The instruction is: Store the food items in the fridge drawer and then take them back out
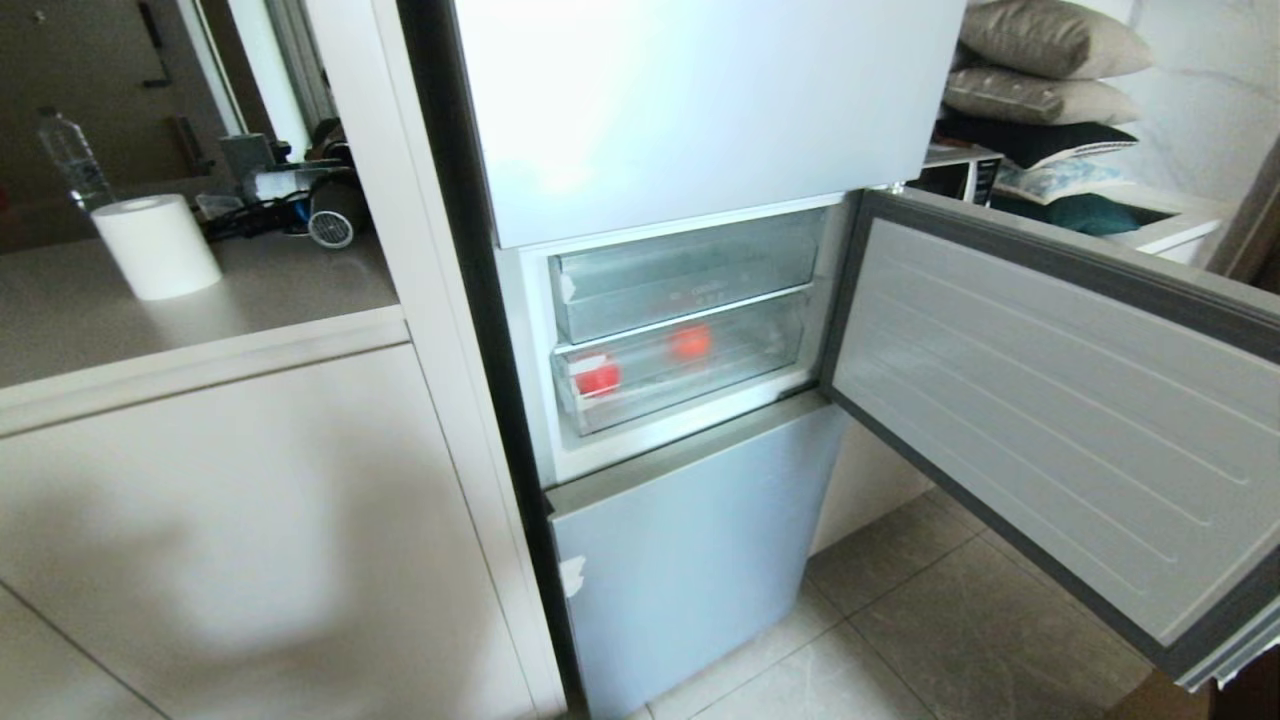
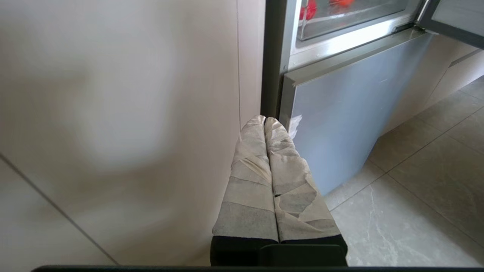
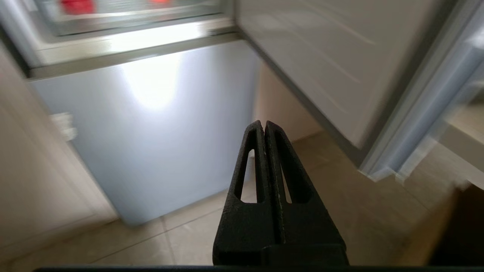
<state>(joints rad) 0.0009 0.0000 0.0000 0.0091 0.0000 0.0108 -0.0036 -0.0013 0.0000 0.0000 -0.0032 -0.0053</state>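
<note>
The fridge's middle compartment stands open. Inside it the clear fridge drawer (image 1: 700,370) is pushed in, below a second clear tray (image 1: 690,272). Two red food items show through its front, one at the left (image 1: 598,378) and one near the middle (image 1: 690,342); both also appear in the left wrist view (image 2: 309,9). Neither arm is in the head view. My left gripper (image 2: 264,120), its fingers wrapped in pale tape, is shut and empty, low beside the cabinet side and well below the drawer. My right gripper (image 3: 263,122) is shut and empty, low before the bottom fridge door.
The open compartment door (image 1: 1050,400) swings out to the right over the tiled floor (image 1: 950,620). A blue-grey bottom door (image 1: 690,540) is shut. At the left, a counter (image 1: 250,300) carries a paper roll (image 1: 157,245) and a bottle (image 1: 72,155). Pillows (image 1: 1045,70) are stacked at the back right.
</note>
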